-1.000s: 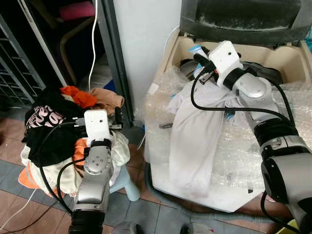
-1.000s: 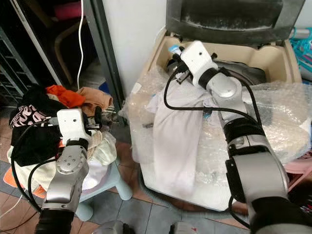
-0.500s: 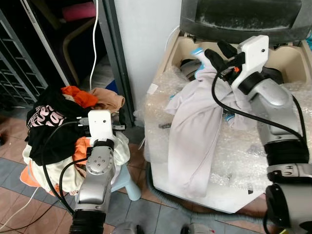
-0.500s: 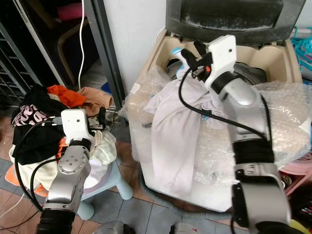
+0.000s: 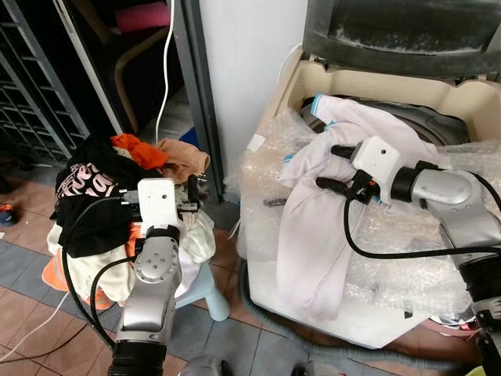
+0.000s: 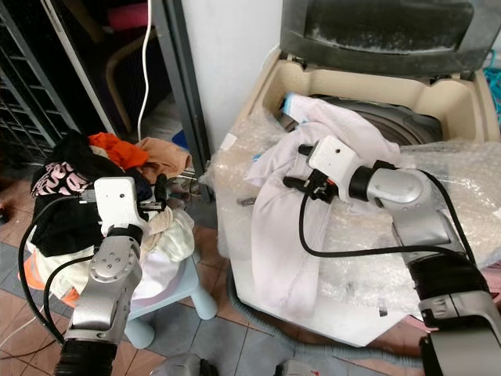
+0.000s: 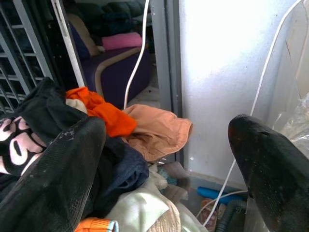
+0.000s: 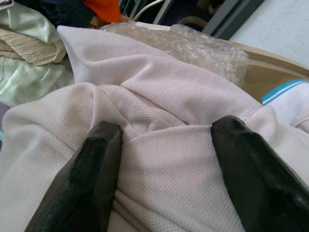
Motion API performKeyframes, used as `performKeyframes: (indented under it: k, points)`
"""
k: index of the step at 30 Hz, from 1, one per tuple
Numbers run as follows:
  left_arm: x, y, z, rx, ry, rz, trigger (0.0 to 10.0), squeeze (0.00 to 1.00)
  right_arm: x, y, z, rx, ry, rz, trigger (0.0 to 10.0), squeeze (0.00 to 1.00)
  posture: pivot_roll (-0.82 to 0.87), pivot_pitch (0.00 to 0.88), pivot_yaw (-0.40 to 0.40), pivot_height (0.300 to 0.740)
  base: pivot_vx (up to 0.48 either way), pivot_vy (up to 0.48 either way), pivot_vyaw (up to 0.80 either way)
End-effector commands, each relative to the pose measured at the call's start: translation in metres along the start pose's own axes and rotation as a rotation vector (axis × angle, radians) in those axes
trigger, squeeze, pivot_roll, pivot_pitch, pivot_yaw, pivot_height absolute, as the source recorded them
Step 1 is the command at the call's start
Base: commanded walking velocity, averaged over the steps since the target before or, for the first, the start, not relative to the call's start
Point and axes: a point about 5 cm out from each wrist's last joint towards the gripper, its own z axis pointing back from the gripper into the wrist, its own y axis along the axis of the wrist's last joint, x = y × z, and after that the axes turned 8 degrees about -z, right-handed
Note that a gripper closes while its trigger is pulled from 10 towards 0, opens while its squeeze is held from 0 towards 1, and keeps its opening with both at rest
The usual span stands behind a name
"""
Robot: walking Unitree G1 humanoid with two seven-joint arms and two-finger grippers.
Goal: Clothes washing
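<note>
White mesh garment [image 5: 313, 219] drapes limp from the washer tub [image 5: 438, 125] down its bubble-wrapped front, right gripper [image 5: 330, 166] fingers spread on a fold; looks light, soft, likely slippery, best pinched at a bunched ridge.

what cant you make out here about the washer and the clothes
- Washer drum: its inside is hidden in the eye views by the white shirt and the rim.
- Laundry pile: lower items are buried; what it sits on is mostly covered.
- Washer front: wrapped in bubble wrap.
</note>
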Motion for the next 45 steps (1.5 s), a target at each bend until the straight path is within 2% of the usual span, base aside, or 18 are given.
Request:
performKeyframes:
  k: [1,2,3,9,13,21,26,28,30,31,34,35,36,37,38,39,40,45]
  points:
    - [-0.002,0.0,0.0,-0.004,0.002,-0.007,10.0,0.0,0.001,-0.012,-0.001,-0.079,-0.02,-0.017,0.0,0.82,-0.04,0.0,0.076,0.74,0.0,0.0,0.0]
    - [-0.002,0.0,0.0,-0.005,0.003,-0.006,10.0,0.0,0.002,-0.012,-0.002,-0.078,-0.024,-0.018,0.0,0.23,-0.04,0.0,0.076,0.74,0.0,0.0,0.0]
    - [-0.002,0.0,0.0,-0.006,0.003,-0.005,10.0,0.0,0.002,-0.012,-0.003,-0.077,-0.025,-0.013,0.0,0.0,-0.04,0.0,0.076,0.74,0.0,0.0,0.0]
    - [-0.002,0.0,-0.001,-0.014,0.008,-0.007,10.0,0.0,0.011,-0.018,-0.007,-0.076,-0.105,-0.081,0.0,0.0,-0.04,0.0,0.074,0.74,0.0,0.0,0.0]
    - [-0.002,-0.001,-0.001,-0.016,0.002,-0.013,10.0,0.0,0.033,-0.016,-0.005,-0.096,-0.205,-0.113,0.0,0.0,-0.04,0.0,0.072,0.74,0.0,0.0,0.0]
    - [-0.003,-0.001,-0.001,-0.014,0.013,-0.018,10.0,0.0,0.047,-0.018,-0.009,-0.171,-0.273,-0.059,0.0,0.0,-0.02,0.0,0.064,0.74,0.0,0.0,0.0]
    - [-0.001,0.0,-0.002,-0.014,0.016,-0.009,10.0,0.0,0.113,0.059,0.016,0.17,-0.712,-0.025,0.0,0.0,-0.04,0.0,0.049,0.74,0.0,0.0,0.0]
    - [-0.002,-0.002,-0.002,-0.021,0.025,0.002,10.0,0.0,0.132,0.108,0.043,0.42,-0.921,0.093,0.0,0.0,-0.04,0.0,0.048,0.74,0.0,0.0,0.0]
    - [-0.002,-0.002,-0.002,-0.018,0.024,-0.002,10.0,0.0,0.139,0.128,0.061,0.508,-1.033,0.185,0.0,0.0,-0.04,0.0,0.056,0.74,0.0,0.0,0.0]
    - [-0.002,-0.001,-0.002,-0.016,0.022,-0.005,10.0,0.0,0.139,0.141,0.072,0.551,-1.106,0.303,0.0,0.0,-0.05,0.0,0.058,0.74,0.0,0.0,0.0]
    - [-0.003,-0.002,-0.003,-0.018,0.026,-0.009,10.0,0.0,0.13,0.122,0.055,0.466,-1.009,0.316,0.0,0.0,-0.05,0.0,0.064,0.74,0.0,0.0,0.0]
    - [-0.002,-0.002,-0.003,-0.019,0.023,-0.01,10.0,0.0,0.121,0.091,0.035,0.325,-0.898,0.242,2.9,0.0,-0.05,0.0,0.064,0.74,0.0,0.0,0.0]
    - [-0.002,-0.002,-0.003,-0.019,0.023,-0.01,10.0,0.0,0.121,0.091,0.035,0.325,-0.898,0.242,2.9,0.0,-0.05,0.0,0.064,0.74,0.0,0.0,0.0]
    - [-0.002,-0.002,-0.002,-0.02,0.02,-0.01,10.0,0.0,0.106,0.053,0.017,0.203,-0.783,0.099,10.0,0.0,-0.05,0.0,0.066,0.74,0.0,0.0,0.0]
    - [-0.003,-0.002,-0.002,-0.021,0.02,-0.01,10.0,0.0,0.092,0.031,0.009,0.169,-0.706,-0.011,10.0,0.0,-0.05,0.0,0.067,0.74,0.0,0.0,0.0]
    - [-0.003,-0.002,-0.002,-0.021,0.021,-0.01,10.0,0.0,0.088,0.027,0.008,0.172,-0.692,-0.031,10.0,0.0,-0.05,0.0,0.067,0.74,0.0,0.0,0.0]
    - [-0.003,-0.002,-0.002,-0.022,0.021,-0.01,10.0,0.0,0.084,0.026,0.008,0.196,-0.687,-0.034,10.0,1.0,-0.05,0.0,0.067,0.74,0.0,0.0,0.0]
    - [-0.003,-0.003,-0.002,-0.024,0.008,-0.015,10.0,0.0,0.06,0.034,0.009,0.347,-0.564,-0.103,10.0,1.0,-0.06,0.0,0.075,0.74,0.0,0.0,0.0]
